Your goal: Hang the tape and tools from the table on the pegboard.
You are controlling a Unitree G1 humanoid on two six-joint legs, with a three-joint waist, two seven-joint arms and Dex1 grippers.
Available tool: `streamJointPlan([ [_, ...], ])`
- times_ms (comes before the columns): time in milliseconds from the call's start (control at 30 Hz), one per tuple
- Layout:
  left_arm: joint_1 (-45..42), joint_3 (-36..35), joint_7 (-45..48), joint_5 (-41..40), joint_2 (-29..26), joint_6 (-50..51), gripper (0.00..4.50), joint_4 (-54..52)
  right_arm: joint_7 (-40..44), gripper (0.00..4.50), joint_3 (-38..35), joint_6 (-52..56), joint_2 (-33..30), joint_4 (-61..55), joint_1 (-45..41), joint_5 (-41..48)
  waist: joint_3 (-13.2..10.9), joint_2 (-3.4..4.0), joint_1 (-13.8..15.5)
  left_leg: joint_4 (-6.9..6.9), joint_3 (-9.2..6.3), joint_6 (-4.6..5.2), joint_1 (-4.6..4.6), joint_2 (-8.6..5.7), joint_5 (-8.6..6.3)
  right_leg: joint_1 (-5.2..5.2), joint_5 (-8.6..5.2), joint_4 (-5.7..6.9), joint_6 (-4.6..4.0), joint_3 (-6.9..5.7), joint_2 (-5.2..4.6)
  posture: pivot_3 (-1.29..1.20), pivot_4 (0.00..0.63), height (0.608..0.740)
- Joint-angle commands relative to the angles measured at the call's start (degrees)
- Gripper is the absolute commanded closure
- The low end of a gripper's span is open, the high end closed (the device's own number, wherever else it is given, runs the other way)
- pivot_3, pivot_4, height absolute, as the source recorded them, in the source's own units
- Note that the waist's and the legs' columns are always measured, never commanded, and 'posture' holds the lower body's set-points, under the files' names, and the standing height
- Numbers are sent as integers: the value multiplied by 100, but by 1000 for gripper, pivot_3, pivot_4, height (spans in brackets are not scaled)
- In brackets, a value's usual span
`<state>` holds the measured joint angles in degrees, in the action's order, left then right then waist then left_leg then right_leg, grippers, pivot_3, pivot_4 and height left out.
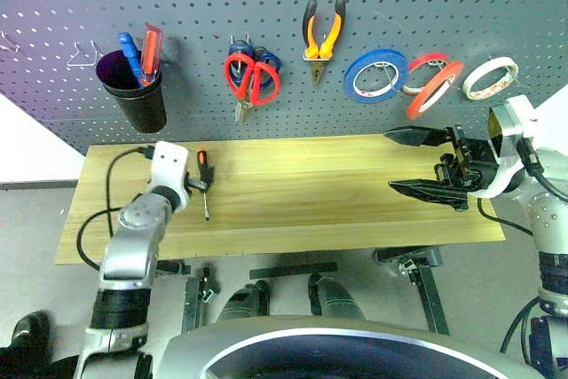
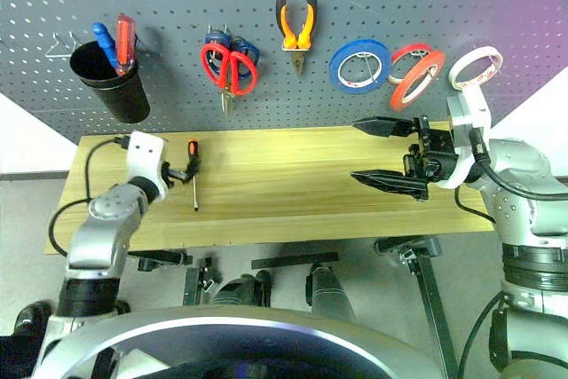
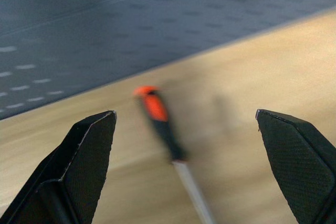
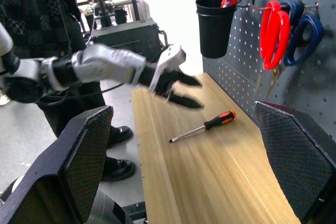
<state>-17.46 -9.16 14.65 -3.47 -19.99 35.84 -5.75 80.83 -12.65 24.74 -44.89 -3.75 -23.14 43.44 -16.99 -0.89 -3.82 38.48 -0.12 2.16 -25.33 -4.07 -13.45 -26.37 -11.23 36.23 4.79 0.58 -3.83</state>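
The screwdriver [image 3: 164, 124] is seen lying on the table [image 1: 337, 201] between the spread, empty left fingers [image 3: 86, 166]. The right gripper [image 1: 424, 161] is held wide open, empty.

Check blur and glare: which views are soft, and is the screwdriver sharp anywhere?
Left wrist view: screwdriver and pegboard blurred. Right wrist view: screwdriver sharp, left tool motion-smeared, bright background behind it washed out. Left eye view: pale glare patch on pegboard's upper left.
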Motion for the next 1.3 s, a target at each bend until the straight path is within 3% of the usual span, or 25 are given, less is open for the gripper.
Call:
streamJointPlan([
  [33, -440, -320, -359, -92, 43, 390, 35, 419, 27, 0, -44, -11, -41, -97, 7, 39, -1, -1, 0, 2, 0, 0, 0, 0, 0, 1, 0, 1, 0, 0, 0, -133, 290, 740],
  [533, -1763, -452, -1060, -235, 291, 1232, 35, 2213, -114, 0, -215, 346, -268, -492, 297, 264, -28, -24, -1, 12, -4, 3, -3, 2, -3, 2, 0, 3, 0, 2, -3, -154, 362, 740],
  [967, -2199, -248, -1257, -205, 504, 1893, 35, 2633, -99, 0, -241, 391, -235, -929, 537, 420, -186, -54, -10, 8, -4, 9, -8, 4, -7, -2, -1, -5, -1, 3, -8, -172, 406, 740],
  [1300, -2580, -234, -1287, -158, 484, 1610, 35, 3345, -246, 0, -310, 427, -213, -1066, 652, 459, -265, -63, -11, -27, -1, 13, -12, 4, -8, -15, -3, -25, -1, 3, -10, -186, 414, 740],
])
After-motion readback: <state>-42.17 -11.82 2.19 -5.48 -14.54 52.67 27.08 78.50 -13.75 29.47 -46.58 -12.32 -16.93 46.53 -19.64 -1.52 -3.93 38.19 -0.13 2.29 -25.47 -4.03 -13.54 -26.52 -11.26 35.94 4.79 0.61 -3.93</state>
